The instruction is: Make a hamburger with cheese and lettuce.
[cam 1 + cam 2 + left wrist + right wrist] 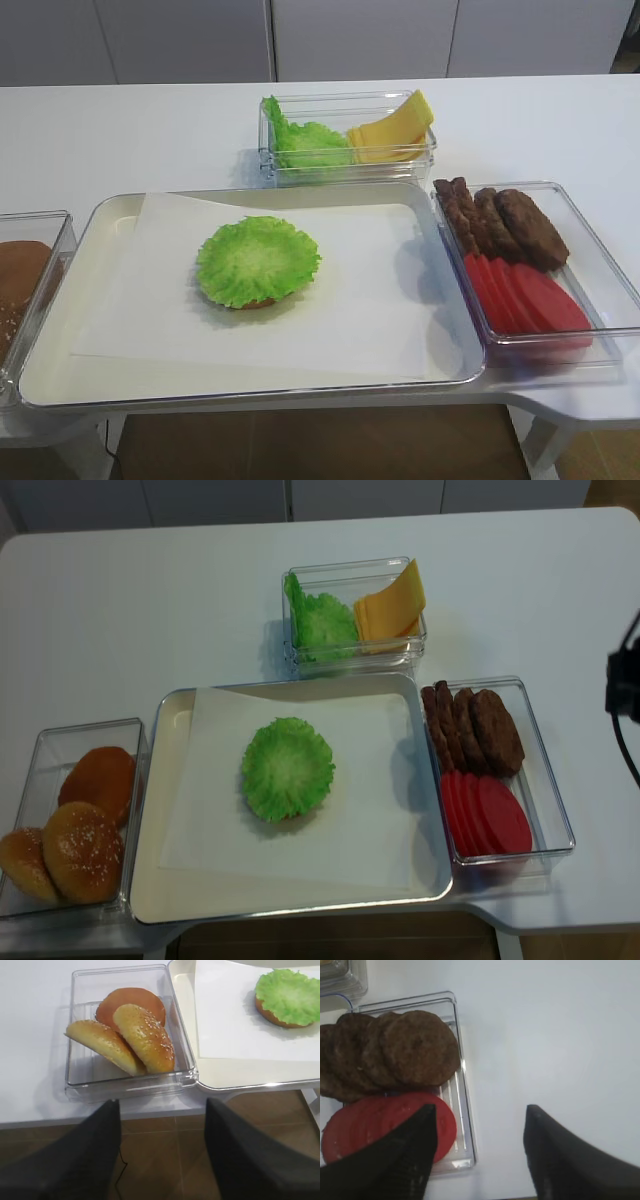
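The hamburger is a bun half (270, 1016) on the white paper of the tray, with a frilly green lettuce leaf (258, 260) lying on it and covering all but its rim. It also shows in the second high view (287, 767). Pale yellow cheese slices (390, 135) lean in a clear box at the back, beside spare lettuce (305, 145). My right gripper (480, 1110) is open and empty, over the table at the right edge of the patty box. My left gripper (162, 1102) is open and empty, off the table's front edge below the bun box.
A clear box of sesame buns (130, 1035) stands left of the tray (110, 215). Right of the tray, a clear box holds brown patties (510, 225) and red tomato slices (525, 295). A dark arm part (625, 685) shows at the right edge.
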Controlling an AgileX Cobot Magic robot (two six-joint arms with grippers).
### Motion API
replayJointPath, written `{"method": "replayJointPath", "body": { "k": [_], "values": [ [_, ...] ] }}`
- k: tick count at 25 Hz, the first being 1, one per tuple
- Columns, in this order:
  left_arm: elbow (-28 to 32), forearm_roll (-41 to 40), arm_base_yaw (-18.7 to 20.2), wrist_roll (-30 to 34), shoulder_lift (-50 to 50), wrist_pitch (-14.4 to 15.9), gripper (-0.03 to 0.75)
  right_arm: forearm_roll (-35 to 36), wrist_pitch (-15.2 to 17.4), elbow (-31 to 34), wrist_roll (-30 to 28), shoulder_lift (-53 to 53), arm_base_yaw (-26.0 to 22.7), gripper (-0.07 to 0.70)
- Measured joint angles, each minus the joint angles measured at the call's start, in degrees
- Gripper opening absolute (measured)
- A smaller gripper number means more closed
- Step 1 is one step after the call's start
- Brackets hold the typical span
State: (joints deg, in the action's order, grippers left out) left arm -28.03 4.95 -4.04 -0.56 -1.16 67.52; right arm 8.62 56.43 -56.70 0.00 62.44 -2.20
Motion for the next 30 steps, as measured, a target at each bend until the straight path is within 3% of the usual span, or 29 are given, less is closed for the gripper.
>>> {"method": "replayJointPath", "body": {
  "k": [10,23,30],
  "values": [
    [0.0,0.1,0.0,0.0,0.0,0.0,0.403,0.57,1.51,10.11,-1.64,-19.83,0.0,0.417],
    [0.0,0.1,0.0,0.0,0.0,0.0,0.403,0.47,13.79,11.53,-3.2,-37.69,0.0,0.417],
    [0.0,0.12,0.0,0.0,0.0,0.0,0.403,-0.21,16.45,15.62,-3.2,-46.87,0.0,0.417]
  ]
}}
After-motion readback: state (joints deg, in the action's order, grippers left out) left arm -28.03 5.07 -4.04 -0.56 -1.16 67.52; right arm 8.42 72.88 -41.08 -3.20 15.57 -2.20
